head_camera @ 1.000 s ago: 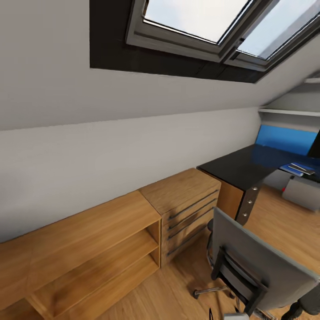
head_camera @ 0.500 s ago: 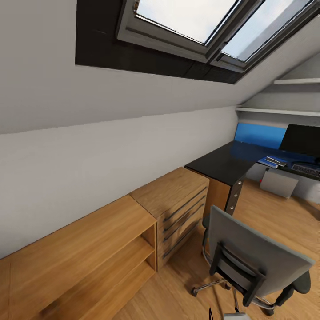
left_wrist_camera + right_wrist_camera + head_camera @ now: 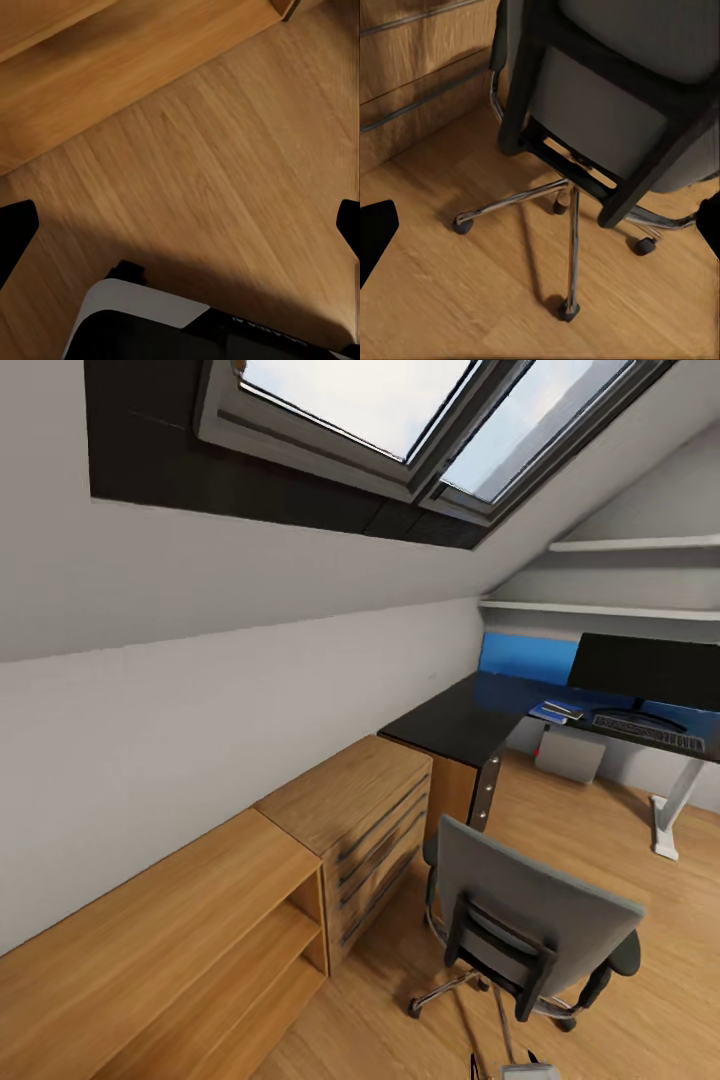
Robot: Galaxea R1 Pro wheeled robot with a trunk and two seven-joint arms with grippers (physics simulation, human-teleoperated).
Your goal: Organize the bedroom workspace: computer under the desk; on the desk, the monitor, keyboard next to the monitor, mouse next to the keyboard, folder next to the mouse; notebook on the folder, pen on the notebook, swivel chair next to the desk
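The grey swivel chair (image 3: pixel 520 925) stands on the floor with its back to me, some way short of the desk (image 3: pixel 450 725). On the glossy black top stand the monitor (image 3: pixel 645 670) and, in front of it, the keyboard (image 3: pixel 648 732). Left of the keyboard lies the blue folder (image 3: pixel 547 715) with the grey notebook (image 3: pixel 563 709) on it. The pen and mouse are too small to make out. The grey computer (image 3: pixel 570 757) sits under the desk. My right gripper (image 3: pixel 540 229) is open, facing the chair's back (image 3: pixel 615 97) and chrome base. My left gripper (image 3: pixel 180 232) is open over bare floor.
A light-wood drawer cabinet (image 3: pixel 350 810) and an open shelf unit (image 3: pixel 200 950) line the sloped wall on the left. The desk's white pedestal leg (image 3: pixel 675 810) stands at the right. Wooden floor (image 3: pixel 620 880) lies open between chair and desk. My own base (image 3: pixel 187 330) shows in the left wrist view.
The whole head view has swung to the right, so the desk has slid left and the monitor, keyboard and white leg have come into sight. Nothing on the desk moved.
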